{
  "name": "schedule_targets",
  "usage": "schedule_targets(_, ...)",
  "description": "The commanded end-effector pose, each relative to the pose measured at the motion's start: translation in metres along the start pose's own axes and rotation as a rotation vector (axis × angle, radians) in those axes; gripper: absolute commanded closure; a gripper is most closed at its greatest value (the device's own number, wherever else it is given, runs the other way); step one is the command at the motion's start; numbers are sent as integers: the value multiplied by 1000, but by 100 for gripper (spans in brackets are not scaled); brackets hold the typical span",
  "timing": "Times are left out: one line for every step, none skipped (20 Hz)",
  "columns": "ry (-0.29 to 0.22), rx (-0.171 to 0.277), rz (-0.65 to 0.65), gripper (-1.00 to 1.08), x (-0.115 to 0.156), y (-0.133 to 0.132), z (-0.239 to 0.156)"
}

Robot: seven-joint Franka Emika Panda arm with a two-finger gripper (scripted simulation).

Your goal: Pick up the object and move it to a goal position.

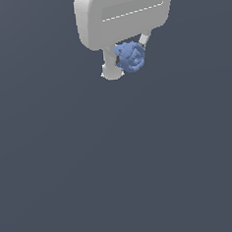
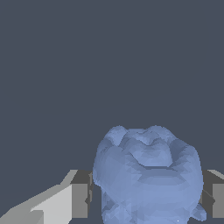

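Up near the exterior view's top edge, my gripper [image 1: 127, 63] pinches the blue object [image 1: 130, 56] between both fingers. Plain grey surrounds us on every side.

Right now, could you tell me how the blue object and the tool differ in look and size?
The object is blue, the tool white. The object is lumpy and faceted, the tool smooth and boxy. The object is much smaller than the tool, and sits between the tool's fingers. Both hang against the same plain grey background.
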State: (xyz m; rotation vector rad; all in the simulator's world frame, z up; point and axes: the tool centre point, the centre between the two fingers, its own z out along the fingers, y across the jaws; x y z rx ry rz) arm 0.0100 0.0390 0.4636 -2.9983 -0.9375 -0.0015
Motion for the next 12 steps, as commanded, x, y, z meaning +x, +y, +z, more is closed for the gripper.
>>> schedule_targets(-1, 0, 0, 108, 3, 0, -9)
schedule_targets(-1, 0, 0, 108, 4, 0, -11)
schedule_targets(-1, 0, 0, 108, 5, 0, -14)
schedule_targets(-1, 0, 0, 108, 6, 1, -16)
schedule_targets(-1, 0, 0, 108, 6, 1, -17)
schedule_targets(-1, 0, 0, 108, 7, 1, -19)
schedule_targets(-1, 0, 0, 108, 7, 1, -20)
schedule_targets(-1, 0, 0, 108, 8, 1, -21)
schedule_targets(-1, 0, 0, 108, 8, 1, -22)
schedule_targets(-1, 0, 0, 108, 8, 1, -23)
schedule_targets(-1, 0, 0, 108, 8, 1, -23)
schedule_targets(-1, 0, 0, 108, 8, 1, -23)
